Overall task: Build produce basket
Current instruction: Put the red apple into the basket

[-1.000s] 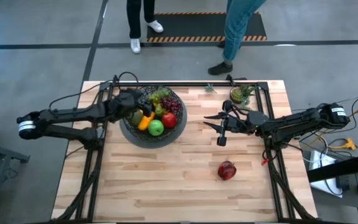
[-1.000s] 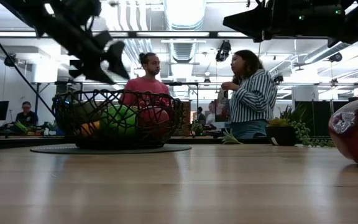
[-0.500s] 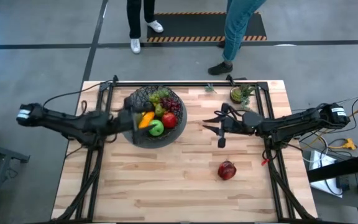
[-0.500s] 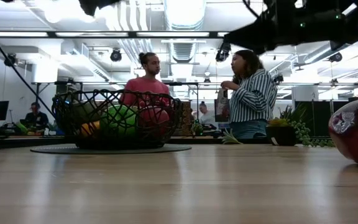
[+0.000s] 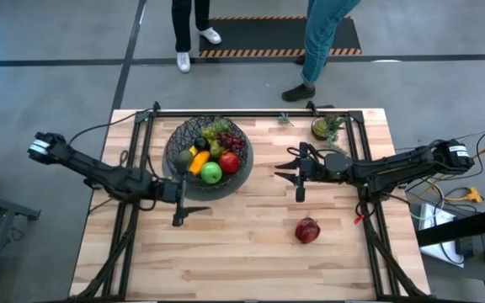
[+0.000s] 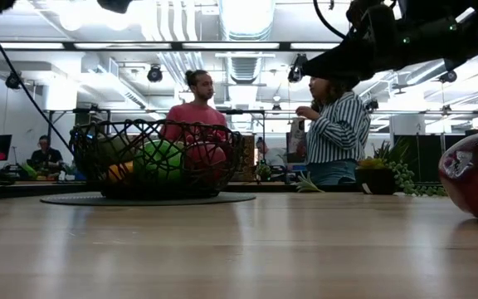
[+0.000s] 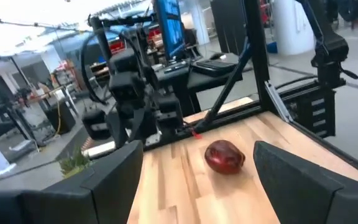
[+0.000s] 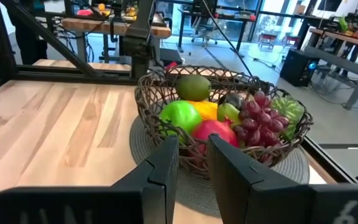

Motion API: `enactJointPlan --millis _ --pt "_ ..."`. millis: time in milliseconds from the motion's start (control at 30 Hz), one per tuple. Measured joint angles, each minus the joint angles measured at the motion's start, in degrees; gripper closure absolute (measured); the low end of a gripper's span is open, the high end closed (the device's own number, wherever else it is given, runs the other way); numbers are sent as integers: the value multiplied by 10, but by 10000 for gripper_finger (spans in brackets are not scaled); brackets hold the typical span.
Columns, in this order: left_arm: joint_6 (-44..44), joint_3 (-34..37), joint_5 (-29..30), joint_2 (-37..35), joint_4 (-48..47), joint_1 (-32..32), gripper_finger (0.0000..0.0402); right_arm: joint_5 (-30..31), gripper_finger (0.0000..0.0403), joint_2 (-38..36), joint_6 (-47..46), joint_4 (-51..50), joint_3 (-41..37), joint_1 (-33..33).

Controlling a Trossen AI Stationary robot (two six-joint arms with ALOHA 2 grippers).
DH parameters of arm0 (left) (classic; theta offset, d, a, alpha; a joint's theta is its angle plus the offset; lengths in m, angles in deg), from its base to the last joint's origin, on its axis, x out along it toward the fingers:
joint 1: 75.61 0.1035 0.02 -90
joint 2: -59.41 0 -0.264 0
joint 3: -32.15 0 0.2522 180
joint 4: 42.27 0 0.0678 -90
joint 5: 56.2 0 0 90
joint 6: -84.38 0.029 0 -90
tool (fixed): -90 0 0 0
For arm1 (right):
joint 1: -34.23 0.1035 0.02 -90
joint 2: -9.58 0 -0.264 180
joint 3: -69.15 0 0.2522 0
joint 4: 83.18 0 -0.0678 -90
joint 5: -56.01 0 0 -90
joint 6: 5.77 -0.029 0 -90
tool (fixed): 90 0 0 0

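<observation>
The basket [image 5: 208, 159] of black wire mesh stands on the table [image 5: 251, 252] at about 11 o'clock from the table's centre, on a round grey mat, and it already holds a green apple [image 5: 211, 172], a red apple [image 5: 230, 162], grapes, a banana piece and an avocado. The left gripper [image 5: 178, 217] was over the basket a second ago; now it has drawn back to about 7 o'clock of the basket, with its fingers apart and holding nothing, so I judge that a piece was just put in. One dark red fruit [image 5: 307, 229] lies alone on the table, at about 4 o'clock from the basket and well apart from it. The right gripper [image 5: 299, 183] hangs at 12 o'clock of this fruit, fingers nearly together, empty
</observation>
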Motion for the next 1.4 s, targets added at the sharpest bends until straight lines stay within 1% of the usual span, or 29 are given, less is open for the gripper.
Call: enactJointPlan --millis 133,333,400,533,633,733,833,933,1167,1300,1400 --pt "-12 30 0 53 119 1 114 0 328 0 1 6 0 0" --pt "29 34 -3 146 301 17 114 0 328 0 -3 11 14 2" --pt "35 30 -2 168 324 25 114 1 328 0 -1 9 27 9" --pt "46 20 -2 191 326 43 114 1 328 0 1 -28 69 38" --pt "77 18 3 191 326 47 114 6 328 0 -11 -103 111 67" --pt "95 19 6 176 304 48 114 12 328 0 -62 -197 160 95" --pt "96 20 14 164 292 48 114 40 328 0 -130 -313 205 122" --pt "96 21 18 159 292 48 114 65 328 1 -213 -408 232 145" --pt "96 21 17 162 292 49 114 66 328 3 -413 -628 278 177" --pt "97 21 17 162 293 50 114 71 328 17 -487 -739 310 186" --pt "106 21 17 162 298 50 114 69 328 43 -516 -809 341 188"
